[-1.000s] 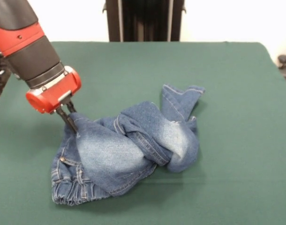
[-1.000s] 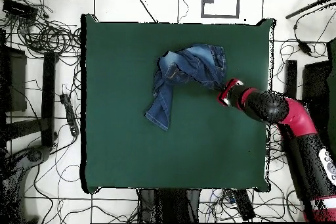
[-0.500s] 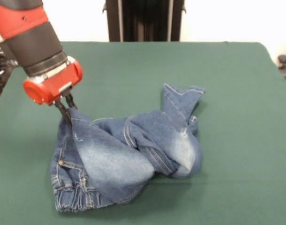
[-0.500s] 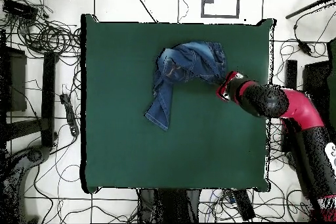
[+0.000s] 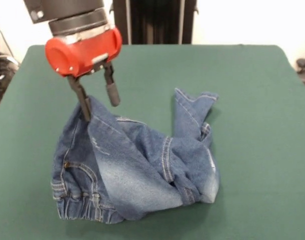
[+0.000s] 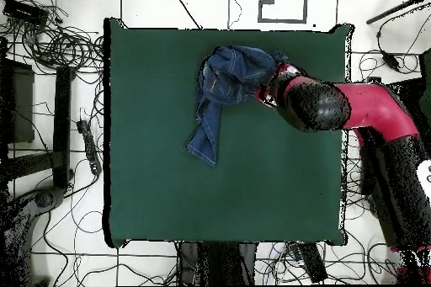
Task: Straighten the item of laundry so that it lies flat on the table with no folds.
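The gripper [image 5: 97,102] has risen and drawn a pinched fold of the jeans [image 5: 137,165] up off the counter [image 5: 252,100], but now stands released beside that peak, leaving the jeans bunched under it.

From above, the small crumpled pair of blue denim jeans [image 6: 226,90] sits bunched up near one edge of the big dark green felt-covered table [image 6: 168,191], one leg trailing toward the middle. The red and black robot arm [image 6: 353,115] reaches right over the bunched end.
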Action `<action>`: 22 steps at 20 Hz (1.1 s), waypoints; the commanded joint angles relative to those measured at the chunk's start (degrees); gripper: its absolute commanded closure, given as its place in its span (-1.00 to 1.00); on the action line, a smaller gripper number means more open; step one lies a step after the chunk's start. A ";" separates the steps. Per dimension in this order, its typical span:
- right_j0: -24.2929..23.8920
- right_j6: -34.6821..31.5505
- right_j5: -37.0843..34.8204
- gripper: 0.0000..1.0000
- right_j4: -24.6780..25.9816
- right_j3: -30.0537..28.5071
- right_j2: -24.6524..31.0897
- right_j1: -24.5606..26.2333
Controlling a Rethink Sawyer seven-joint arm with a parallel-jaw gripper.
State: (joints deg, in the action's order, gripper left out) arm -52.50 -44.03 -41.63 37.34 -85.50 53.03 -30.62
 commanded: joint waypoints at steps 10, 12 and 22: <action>11.26 -30.17 4.50 -1.00 -9.75 -4.41 -10.85 -14.05; 14.22 -33.36 4.57 -1.00 -10.99 -2.31 -12.70 -17.22; 36.24 -59.04 -4.71 -1.00 -8.60 12.14 -33.60 -23.28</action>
State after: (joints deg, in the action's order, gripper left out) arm -26.26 -70.48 -37.78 29.17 -77.54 30.91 -50.29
